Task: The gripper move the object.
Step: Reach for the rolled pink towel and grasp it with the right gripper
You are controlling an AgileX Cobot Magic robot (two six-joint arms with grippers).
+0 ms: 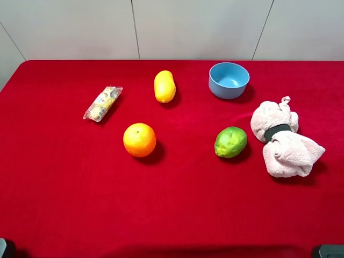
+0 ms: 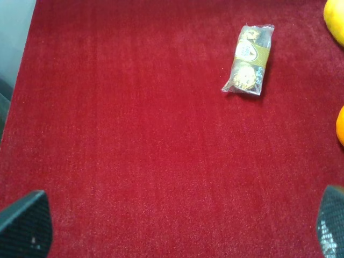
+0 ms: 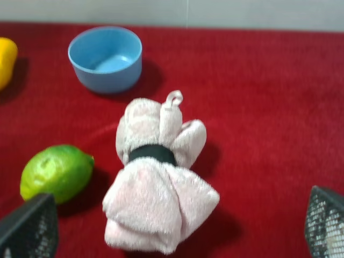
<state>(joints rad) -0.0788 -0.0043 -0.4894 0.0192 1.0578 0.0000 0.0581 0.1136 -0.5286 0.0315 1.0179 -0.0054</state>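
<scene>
The pale pink towel bundle (image 1: 284, 141), cinched by a dark band and with a small loop at its far end, lies on the red table at the right. In the right wrist view it (image 3: 158, 185) lies just ahead of my right gripper (image 3: 177, 231), whose two black fingertips (image 3: 29, 228) stand wide apart, open and empty, not touching it. My left gripper (image 2: 177, 236) is open and empty over bare red cloth at the near left. In the exterior high view only dark bits of the arms show at the bottom corners.
A green lime (image 1: 230, 142) lies just left of the towel. A blue bowl (image 1: 229, 80) stands behind it. An orange (image 1: 140, 140), a yellow fruit (image 1: 164, 86) and a clear snack packet (image 1: 102, 103) lie at centre and left. A white wall backs the table.
</scene>
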